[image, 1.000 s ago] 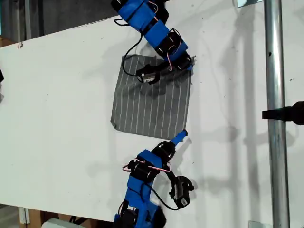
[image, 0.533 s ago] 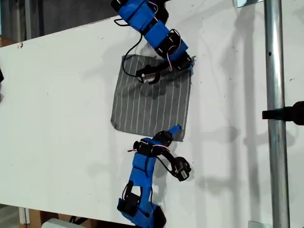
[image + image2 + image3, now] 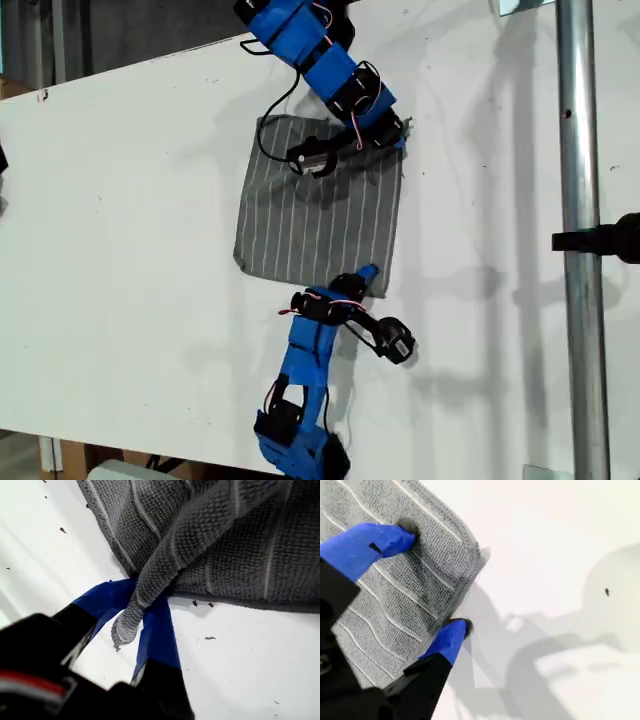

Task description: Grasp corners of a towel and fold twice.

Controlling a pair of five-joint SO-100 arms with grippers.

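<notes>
The dark grey pinstriped towel (image 3: pixel 320 215) lies flat on the white table (image 3: pixel 120 250). My first gripper (image 3: pixel 398 135) is at its upper right corner in the exterior view. It is shut on that corner (image 3: pixel 127 625), which is bunched into a narrow twist between the blue fingers (image 3: pixel 157 630). My second gripper (image 3: pixel 366 274) is at the lower right corner in the exterior view and is open. One blue fingertip (image 3: pixel 385 537) presses on the cloth. The other fingertip (image 3: pixel 451 635) rests at the hem, with the corner tip (image 3: pixel 475 555) just beyond them.
A vertical metal pole (image 3: pixel 578 240) with a black clamp (image 3: pixel 610 238) runs down the exterior view's right. The table's far edge slants across the top of that view. A black cable (image 3: pixel 275 130) from the first arm crosses the towel's upper part.
The second arm has come down and set its open gripper on the towel's lower right corner. The first arm and the towel have not moved.
</notes>
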